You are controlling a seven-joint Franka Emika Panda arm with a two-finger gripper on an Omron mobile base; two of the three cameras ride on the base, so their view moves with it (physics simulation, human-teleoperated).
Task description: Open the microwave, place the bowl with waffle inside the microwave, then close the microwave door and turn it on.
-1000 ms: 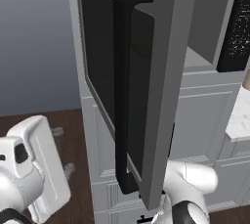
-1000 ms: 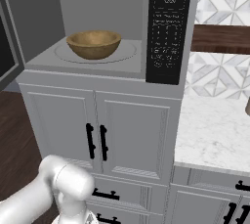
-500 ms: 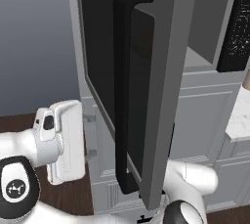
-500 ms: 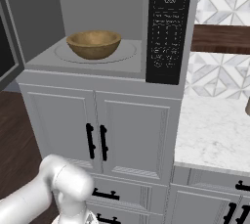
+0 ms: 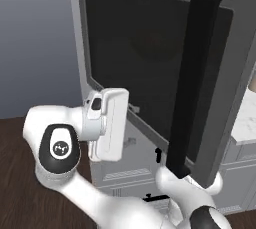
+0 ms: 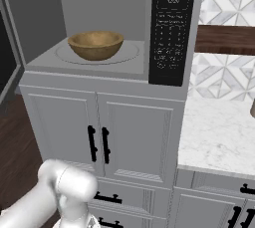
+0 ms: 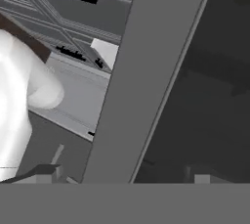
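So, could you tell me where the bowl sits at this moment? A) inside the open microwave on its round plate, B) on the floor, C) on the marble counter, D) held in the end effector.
A: in the right base view the bowl rests on the round plate inside the microwave, whose cavity stands open.

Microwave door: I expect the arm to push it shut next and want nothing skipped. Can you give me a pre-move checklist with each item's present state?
1. Bowl is inside the microwave, on the round turntable: ok.
2. Bowl sits clear of the front edge of the cavity floor: ok.
3. Waffle is in the bowl: cannot tell, the right base view does not show its contents.
4. Microwave door is swung wide open, ready to be pushed: ok.
5. Gripper is free and empty: ok; the left base view shows it by the door, holding nothing.
6. Nothing lies between door and cavity opening: ok in the right base view.
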